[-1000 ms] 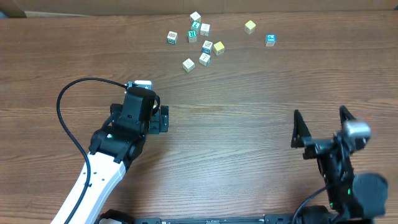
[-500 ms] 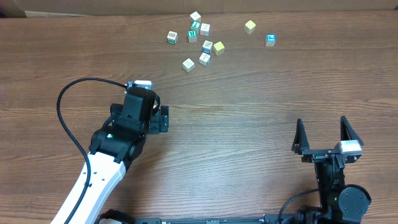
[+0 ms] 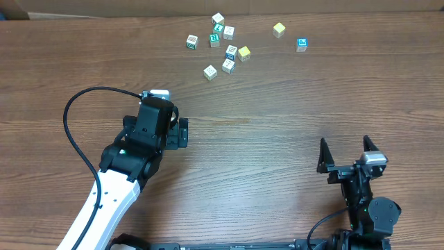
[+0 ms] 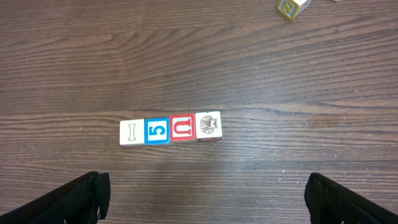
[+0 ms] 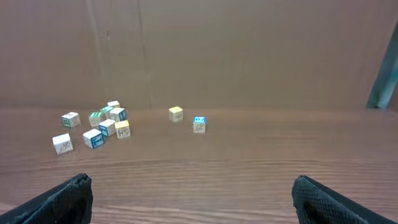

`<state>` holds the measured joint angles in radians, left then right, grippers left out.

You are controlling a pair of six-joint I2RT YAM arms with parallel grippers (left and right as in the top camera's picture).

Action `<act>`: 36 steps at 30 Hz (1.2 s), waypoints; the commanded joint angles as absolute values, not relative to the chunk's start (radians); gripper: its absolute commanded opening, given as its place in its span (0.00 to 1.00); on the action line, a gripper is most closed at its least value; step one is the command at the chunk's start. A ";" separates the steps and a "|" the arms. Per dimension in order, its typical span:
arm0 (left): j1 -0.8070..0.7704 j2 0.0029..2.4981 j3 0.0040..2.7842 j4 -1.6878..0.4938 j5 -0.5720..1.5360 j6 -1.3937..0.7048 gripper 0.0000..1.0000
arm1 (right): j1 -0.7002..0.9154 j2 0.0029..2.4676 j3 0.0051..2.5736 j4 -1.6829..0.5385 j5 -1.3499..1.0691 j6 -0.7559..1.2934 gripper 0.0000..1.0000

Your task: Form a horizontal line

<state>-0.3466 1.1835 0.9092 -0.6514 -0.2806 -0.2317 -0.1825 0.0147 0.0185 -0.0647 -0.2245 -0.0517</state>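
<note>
Wood-grain table [image 3: 291, 104], two arms at the near edge.

Left gripper [image 4: 205, 186]: jaws are seen spread wide, and nothing is held between them. It is poised directly above the horizontal line [image 4: 170, 129]; only the two dark fingertips [image 4: 84, 196] are visible at the bottom corners of the left wrist view. No contact with the cubes is observed.

Horizontal line: four small letter cubes are laid flat on the table, edge to edge, running left to right across the left wrist view with a slight upward tilt at the right end. Order as viewed:
- white cube marked "I" [image 4: 131, 132]
- blue-marked cube "5" [image 4: 157, 130]
- red-marked cube "U" [image 4: 182, 127]
- tan picture cube [image 4: 208, 125]

From overhead the row is hidden under the left gripper, left of the table's centre.

Right gripper [image 3: 345, 149]: jaws are likewise seen fully apart and empty. It is held up high at the near right of the table, well apart from the row and from every cube.

Loose cubes: a scatter [image 3: 218, 45] is noted at the far edge, green-marked and blue-marked pieces among them. A plain yellow cube [image 3: 279, 29] and a lone blue-marked cube [image 3: 302, 44] are set apart to the right of it. A black cable [image 3: 73, 132] is looped beside the left arm.
</note>
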 commanded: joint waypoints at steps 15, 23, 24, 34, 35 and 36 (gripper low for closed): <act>-0.347 1.173 0.908 -0.671 -0.291 -0.205 1.00 | -0.184 0.004 0.008 -0.061 -0.229 -0.054 1.00; -0.327 1.064 0.888 -0.526 -0.330 -0.125 0.99 | -0.184 0.004 0.008 -0.061 -0.229 -0.054 1.00; -0.324 1.044 0.885 -0.512 -0.328 -0.126 1.00 | -0.184 0.004 0.008 -0.061 -0.229 -0.054 1.00; -0.183 0.702 0.723 -0.467 -0.235 -0.127 0.99 | -0.184 0.004 0.008 -0.061 -0.229 -0.054 1.00; -0.175 0.660 0.675 -0.445 -0.223 -0.127 1.00 | -0.184 0.004 0.008 -0.061 -0.229 -0.054 1.00; -0.164 0.611 0.613 -0.412 -0.202 -0.127 1.00 | -0.184 0.004 0.008 -0.061 -0.229 -0.054 1.00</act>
